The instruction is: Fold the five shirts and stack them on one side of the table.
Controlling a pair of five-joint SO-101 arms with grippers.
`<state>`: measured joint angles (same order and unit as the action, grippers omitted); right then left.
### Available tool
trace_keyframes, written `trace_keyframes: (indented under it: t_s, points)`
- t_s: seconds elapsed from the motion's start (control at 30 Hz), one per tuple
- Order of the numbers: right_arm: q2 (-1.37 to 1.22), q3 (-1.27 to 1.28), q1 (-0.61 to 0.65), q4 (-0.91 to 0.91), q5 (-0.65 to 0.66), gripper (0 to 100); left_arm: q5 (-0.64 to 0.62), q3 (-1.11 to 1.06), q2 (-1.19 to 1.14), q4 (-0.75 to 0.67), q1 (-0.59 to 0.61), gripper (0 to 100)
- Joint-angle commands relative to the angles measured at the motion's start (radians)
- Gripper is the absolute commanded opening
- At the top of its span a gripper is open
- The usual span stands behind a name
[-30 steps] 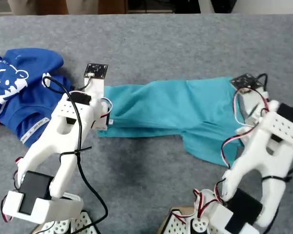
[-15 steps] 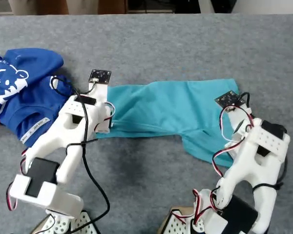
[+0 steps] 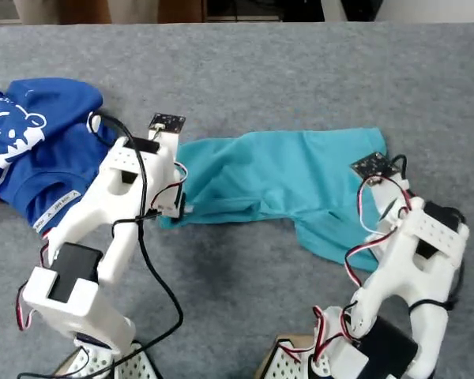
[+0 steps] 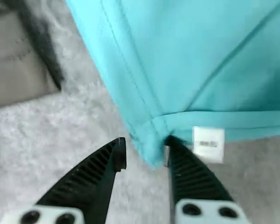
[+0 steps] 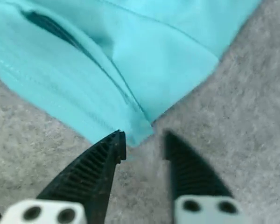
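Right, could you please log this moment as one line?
teal shirt: laid out | left gripper: open, astride tagged corner | right gripper: open at another corner | blue shirt: bunched aside

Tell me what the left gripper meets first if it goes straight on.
The left gripper would probably meet the teal shirt first, at its corner between the open jaws; depth is unclear.

the high view is fixed above and looks down over the whole tabletop (image 3: 300,71), with the arm bases at its near edge. each wrist view sits close behind its own claw and faces down along the fingers: left claw (image 4: 144,156), right claw (image 5: 142,144). all three views share the teal shirt (image 3: 284,174); the wrist views cover its opposite ends.
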<state>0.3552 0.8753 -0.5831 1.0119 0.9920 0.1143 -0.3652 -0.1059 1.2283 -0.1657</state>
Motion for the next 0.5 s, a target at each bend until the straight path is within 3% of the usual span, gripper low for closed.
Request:
trace_keyframes:
  t_s: [0.0,0.13,0.23,0.27,0.33,0.47]
  points:
    - [0.039,-0.076,-0.056,0.077,0.078,25.3,0.018,0.123,0.093,0.143,0.003,16]
    - [0.064,-0.165,-0.065,0.166,0.068,22.9,0.106,0.232,0.203,0.259,-0.003,1]
    - [0.074,-0.226,-0.033,0.175,-0.006,6.9,0.078,0.265,0.245,0.256,0.006,3]
    - [0.07,-0.246,-0.012,0.17,-0.037,0.0,0.055,0.273,0.243,0.229,0.008,2]
    - [0.047,-0.292,0.059,0.169,-0.097,4.3,0.0,0.272,0.24,0.158,0.006,2]
    - [-0.079,-0.407,0.205,0.054,-0.252,0.3,-0.14,0.265,0.136,-0.037,0.003,2]
